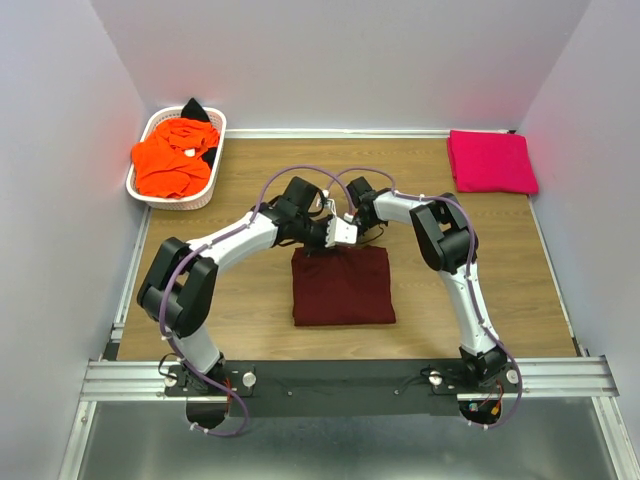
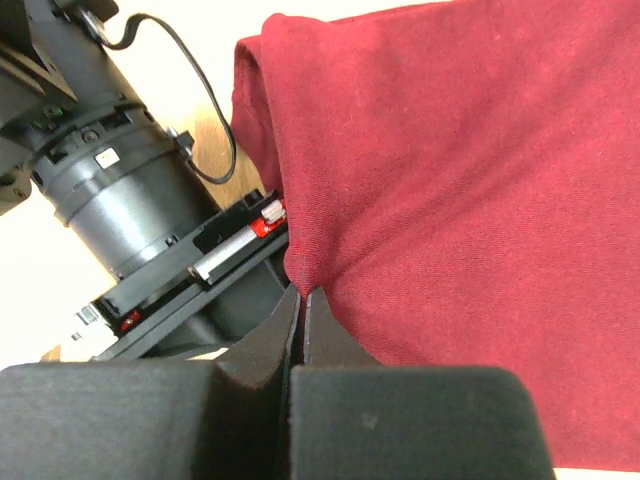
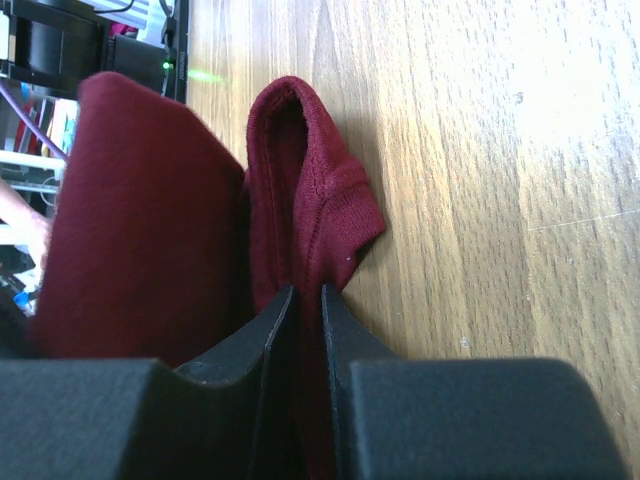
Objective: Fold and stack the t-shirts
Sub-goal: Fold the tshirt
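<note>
1. Wooden table (image 1: 250,170), enclosed by pale walls (image 1: 350,60).
2. White lattice basket (image 1: 172,201), far left corner; holds a crumpled orange t-shirt (image 1: 168,160) and a black t-shirt (image 1: 194,108).
3. Left claw (image 2: 303,300), closed, pinching the far edge of the maroon t-shirt (image 1: 342,290).
4. Maroon t-shirt, folded, flat at table centre.
5. Right claw (image 3: 305,295), clamped on a fold of the same far edge, just beside the left claw.
6. Pink t-shirt (image 1: 490,160), folded, far right corner.
</note>
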Motion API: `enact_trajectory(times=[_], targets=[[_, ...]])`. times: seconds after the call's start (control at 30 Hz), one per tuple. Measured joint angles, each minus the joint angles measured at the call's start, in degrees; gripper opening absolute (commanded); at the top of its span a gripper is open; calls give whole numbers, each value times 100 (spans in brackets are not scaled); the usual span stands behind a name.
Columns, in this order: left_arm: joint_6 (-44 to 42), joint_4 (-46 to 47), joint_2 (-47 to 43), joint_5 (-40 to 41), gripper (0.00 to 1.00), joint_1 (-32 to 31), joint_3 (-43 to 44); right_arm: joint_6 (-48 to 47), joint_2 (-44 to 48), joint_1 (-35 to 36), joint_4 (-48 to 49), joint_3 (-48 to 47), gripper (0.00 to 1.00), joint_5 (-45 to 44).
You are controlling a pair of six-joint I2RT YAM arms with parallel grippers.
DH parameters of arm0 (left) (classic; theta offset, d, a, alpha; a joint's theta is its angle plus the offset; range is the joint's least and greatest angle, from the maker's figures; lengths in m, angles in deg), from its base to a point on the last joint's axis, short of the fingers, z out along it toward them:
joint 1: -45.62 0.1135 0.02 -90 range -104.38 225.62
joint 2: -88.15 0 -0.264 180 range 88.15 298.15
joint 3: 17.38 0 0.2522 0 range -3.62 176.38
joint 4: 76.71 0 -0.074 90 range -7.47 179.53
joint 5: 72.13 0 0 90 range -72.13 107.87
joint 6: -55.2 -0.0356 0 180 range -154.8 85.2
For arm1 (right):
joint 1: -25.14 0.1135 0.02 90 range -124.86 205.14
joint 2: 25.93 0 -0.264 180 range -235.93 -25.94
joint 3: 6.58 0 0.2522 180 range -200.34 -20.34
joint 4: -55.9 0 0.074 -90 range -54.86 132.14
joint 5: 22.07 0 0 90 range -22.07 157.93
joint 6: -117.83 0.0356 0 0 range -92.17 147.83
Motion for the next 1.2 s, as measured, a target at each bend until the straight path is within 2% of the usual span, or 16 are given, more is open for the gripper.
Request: enact_trajectory(times=[0.1,0.13,0.27,0.47,0.57,0.8,1.0,1.17,1.2], targets=[[-33,142,0,22,3,13,-155,0,4,0,-2,0,29,-7],[-39,173,0,26,10,13,-201,0,4,0,-2,-2,32,-7],[-92,260,-37,28,26,11,-376,129,4,22,-227,-74,41,-17],[-160,238,-251,31,43,-24,-461,267,7,103,-562,-546,54,-496],[-249,120,-372,26,52,-74,-463,286,61,131,-581,-815,64,-911],[-271,-197,-789,-61,54,-157,-577,293,229,116,-560,-1198,74,-1939],[37,-511,-1034,-358,57,-17,-579,407,326,-136,-562,-1478,82,-2507],[560,-638,-1040,-721,58,774,-584,409,1010,-763,-629,-1351,79,-2629],[634,-638,-1038,-741,62,894,-584,409,1174,-870,-636,-1283,78,-2627]])
